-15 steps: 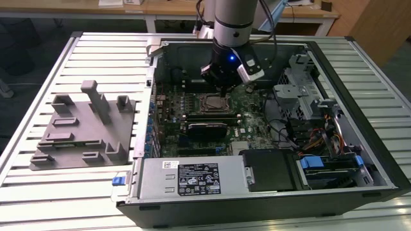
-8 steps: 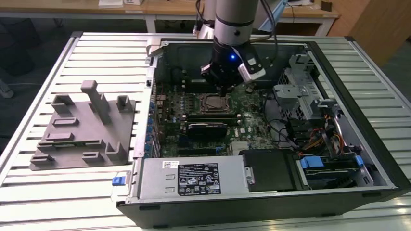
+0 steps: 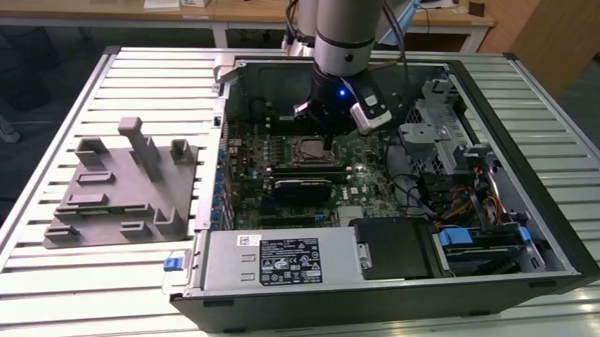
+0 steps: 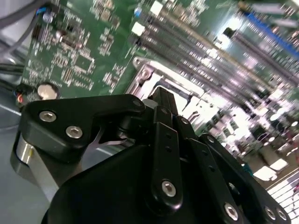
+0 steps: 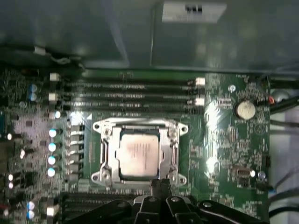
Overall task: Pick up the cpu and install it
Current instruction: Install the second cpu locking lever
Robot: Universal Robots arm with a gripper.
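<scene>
The cpu (image 5: 138, 156) lies flat inside the socket frame (image 5: 105, 154) on the motherboard (image 5: 224, 140), directly beneath the gripper (image 5: 160, 186). Gripper opening: shut; nothing visibly held.

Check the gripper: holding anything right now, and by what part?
Nothing held. The cpu sits in the socket on the motherboard; the gripper is at the socket's edge, not around the chip.

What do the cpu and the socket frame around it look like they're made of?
The cpu sitting in the socket: probably metal on top, pale matte silver-grey with a soft sheen. The socket frame: likely bare steel, brighter and glinting at its edges and corner screws.
</scene>
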